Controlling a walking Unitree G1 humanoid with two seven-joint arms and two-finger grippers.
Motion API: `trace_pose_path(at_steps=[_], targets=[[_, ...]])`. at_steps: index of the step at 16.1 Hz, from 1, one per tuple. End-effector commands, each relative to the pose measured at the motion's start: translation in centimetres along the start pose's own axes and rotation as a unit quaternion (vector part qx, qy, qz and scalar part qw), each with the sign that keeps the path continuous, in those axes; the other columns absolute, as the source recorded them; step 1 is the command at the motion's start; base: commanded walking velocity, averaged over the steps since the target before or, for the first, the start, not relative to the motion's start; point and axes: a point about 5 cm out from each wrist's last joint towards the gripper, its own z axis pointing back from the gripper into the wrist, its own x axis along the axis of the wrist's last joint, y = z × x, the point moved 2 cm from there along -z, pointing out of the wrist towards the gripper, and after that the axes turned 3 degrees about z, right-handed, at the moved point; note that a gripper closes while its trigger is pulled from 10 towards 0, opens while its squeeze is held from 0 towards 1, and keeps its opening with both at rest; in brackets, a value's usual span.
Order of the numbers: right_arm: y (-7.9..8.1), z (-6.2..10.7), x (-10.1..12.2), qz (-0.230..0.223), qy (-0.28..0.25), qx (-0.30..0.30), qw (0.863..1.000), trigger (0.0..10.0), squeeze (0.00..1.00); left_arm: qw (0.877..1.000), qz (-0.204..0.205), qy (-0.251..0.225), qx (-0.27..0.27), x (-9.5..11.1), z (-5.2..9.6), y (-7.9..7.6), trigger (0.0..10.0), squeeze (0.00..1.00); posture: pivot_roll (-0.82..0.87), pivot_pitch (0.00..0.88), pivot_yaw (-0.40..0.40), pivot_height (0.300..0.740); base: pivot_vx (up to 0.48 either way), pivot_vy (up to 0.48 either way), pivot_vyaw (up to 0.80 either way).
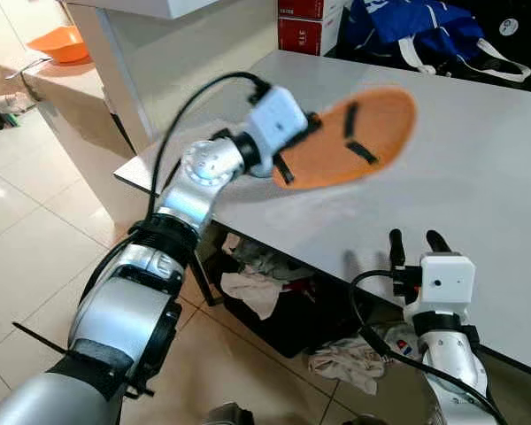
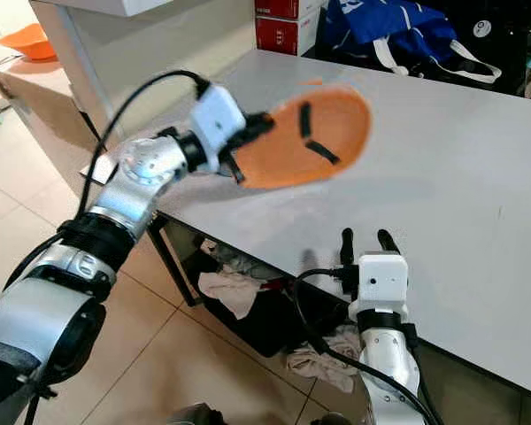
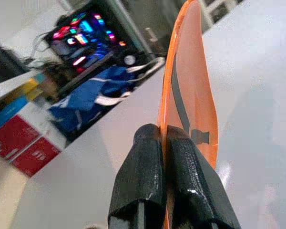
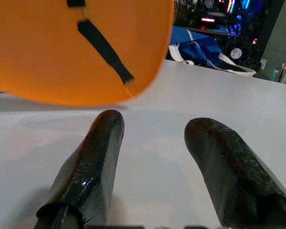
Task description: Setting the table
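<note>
Left eye view starts, nearest the robot, with the right gripper (image 1: 416,239) at the near edge of the white table (image 1: 478,177), its two black fingers parted and empty, tips just over that edge. Under the table's near edge a dark bin (image 1: 283,310) holds crumpled white cloths (image 1: 252,290), and another cloth (image 1: 350,365) lies on the floor beside it. Further in, the left gripper (image 1: 288,164) pinches the rim of an orange plate (image 1: 354,133) between closed fingers and holds it tilted above the table, not touching the top. The grip is only at the edge, so the plate could slip or swing, and a tilted release may let it strike rim-first and slide. Beyond the table's far edge lie a blue bag (image 1: 416,22) and red boxes (image 1: 305,31); off to its left an orange bowl (image 1: 60,42), contents unseen, sits on a counter (image 1: 66,84).
</note>
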Motion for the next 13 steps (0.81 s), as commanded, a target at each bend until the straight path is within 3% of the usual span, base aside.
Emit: trace_pose_path(at_steps=[1, 7, 8, 9, 10, 13], targets=[[0.2, -0.2, 0.3, -0.004, -0.007, 0.0, 1.0, 10.0, 0.0, 1.0, -0.018, -0.018, -0.007, 1.0, -0.2, 0.5, 10.0, 0.0, -0.08, 0.0, 0.127, 0.707, 0.0, 0.0, 0.0], [0.1, -0.1, 0.3, -0.004, -0.007, -0.002, 1.0, 10.0, 0.0, 0.999, -0.012, -0.025, 0.016, 1.1, -0.2, 1.1, 10.0, 0.0, -0.08, 0.0, 0.126, 0.707, 0.0, 0.0, 0.0], [0.1, -0.1, 0.3, -0.004, -0.007, -0.003, 1.0, 10.0, 0.0, 0.999, 0.016, -0.031, 0.033, 1.2, -0.2, 1.5, 10.0, 0.0, -0.08, 0.0, 0.126, 0.707, 0.0, 0.0, 0.0], [0.1, -0.1, 0.3, -0.004, -0.007, -0.005, 1.0, 10.0, 0.0, 0.985, 0.124, -0.048, 0.112, 1.2, 0.0, 3.5, 10.0, 0.0, -0.08, 0.0, 0.132, 0.707, 0.0, 0.0, 0.0], [0.1, 0.0, 0.3, -0.005, -0.006, -0.006, 1.0, 10.0, 0.0, 0.961, 0.215, -0.063, 0.163, 0.8, 0.4, 4.7, 10.0, 0.0, -0.09, 0.0, 0.134, 0.707, 0.0, 0.0, 0.0], [-0.1, 0.1, 0.3, -0.004, -0.006, -0.009, 1.0, 10.0, 0.0, 0.936, 0.284, -0.088, 0.189, 0.7, 0.6, 5.0, 10.0, 0.0, -0.08, 0.0, 0.124, 0.707, 0.0, 0.0, 0.0]])
